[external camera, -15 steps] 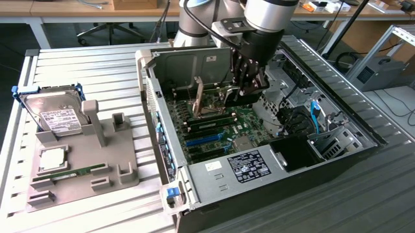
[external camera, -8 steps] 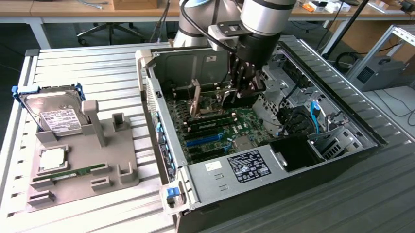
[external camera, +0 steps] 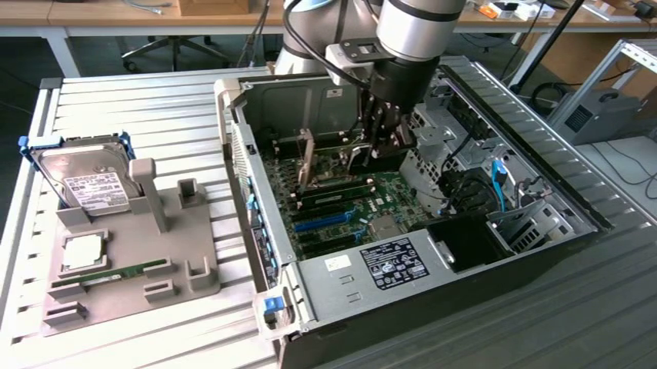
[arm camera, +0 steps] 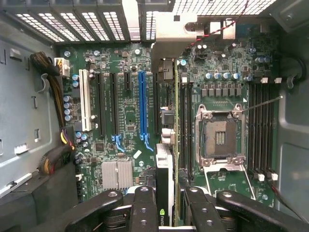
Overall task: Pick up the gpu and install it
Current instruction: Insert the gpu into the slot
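one claw (arm camera: 168, 195) pinched the graphics card (arm camera: 165, 164) edge-down inside the open computer case (external camera: 246, 177), just above the motherboard (arm camera: 125, 121) beside the blue slot (arm camera: 142, 104). seating it well likely meant holding it upright, edge square to a slot, bracket (arm camera: 169, 29) toward the vented wall (arm camera: 96, 19).

Bare metal, matt black
Silvery smooth metal bracket on the gpu (arm camera: 165, 166); tool (arm camera: 169, 212) matt black; computer case (external camera: 298, 100) dull grey sheet metal.
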You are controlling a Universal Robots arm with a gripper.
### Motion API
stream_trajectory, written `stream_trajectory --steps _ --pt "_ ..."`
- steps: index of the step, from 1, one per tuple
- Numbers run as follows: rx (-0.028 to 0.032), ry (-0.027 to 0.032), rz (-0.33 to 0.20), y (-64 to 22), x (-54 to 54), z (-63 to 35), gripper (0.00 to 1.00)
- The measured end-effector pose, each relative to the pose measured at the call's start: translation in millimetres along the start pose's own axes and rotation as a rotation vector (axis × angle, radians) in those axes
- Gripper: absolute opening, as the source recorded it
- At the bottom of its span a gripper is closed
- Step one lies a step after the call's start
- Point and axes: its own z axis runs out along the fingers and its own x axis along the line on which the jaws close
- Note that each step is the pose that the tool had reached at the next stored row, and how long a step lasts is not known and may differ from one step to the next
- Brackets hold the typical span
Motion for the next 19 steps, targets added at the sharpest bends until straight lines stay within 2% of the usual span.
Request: stream_trajectory --steps 10,19 --pt "-0.0001 0.0003 0.0 5.2 0.2 9.4 0.27" --pt "-0.0001 0.0001 0.0 5.3 1.1 9.6 0.27"
